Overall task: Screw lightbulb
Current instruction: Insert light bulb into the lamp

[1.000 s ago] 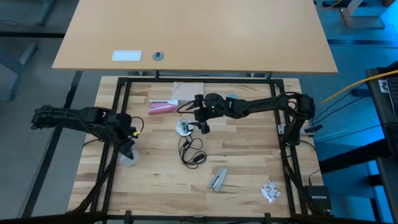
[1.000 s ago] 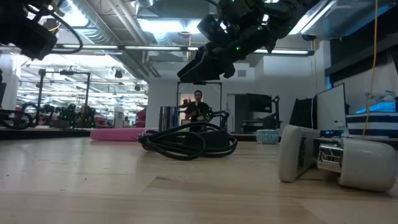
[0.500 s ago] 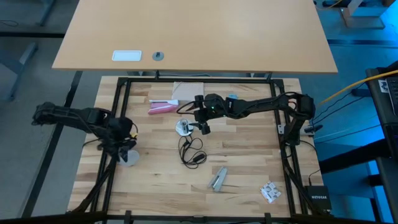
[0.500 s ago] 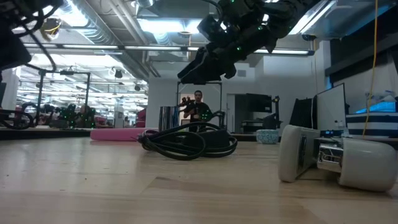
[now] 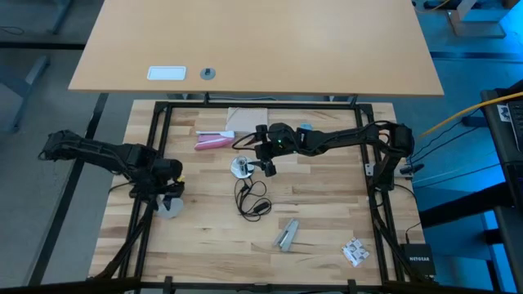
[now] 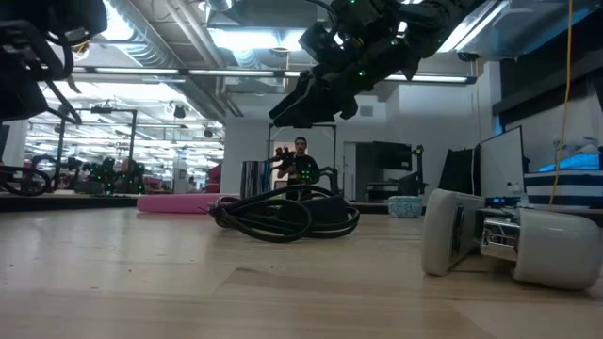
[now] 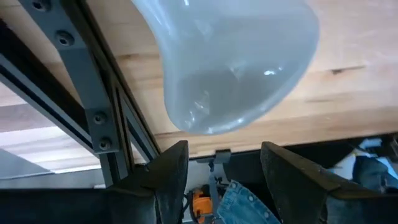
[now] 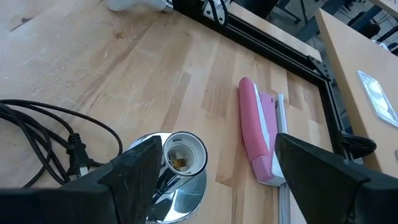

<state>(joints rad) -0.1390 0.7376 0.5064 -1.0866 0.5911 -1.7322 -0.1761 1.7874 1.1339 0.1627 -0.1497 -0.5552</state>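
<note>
Leftmost, the left gripper (image 5: pixel 168 193) hangs just over the lightbulb (image 5: pixel 170 207), fingers apart around nothing; the bulb lies on the wooden table (image 5: pixel 327 212), well left of the silvery socket (image 5: pixel 240 167). Directly above that socket, the right gripper (image 5: pixel 265 163) hovers, jaws wide and empty.

**Open workshop hall behind a butcher-block table**

A pale laminate desk (image 5: pixel 253 41) stands just beyond the wooden table (image 5: pixel 319 220), on a blue-grey floor. Past that table, the low view looks into a long hall: exposed ceiling ducts (image 6: pixel 141 42), bright strip lights (image 6: pixel 254 38), white walls, a person (image 6: pixel 300 158) standing far back, and monitors (image 6: pixel 499 169) to one side.
</note>
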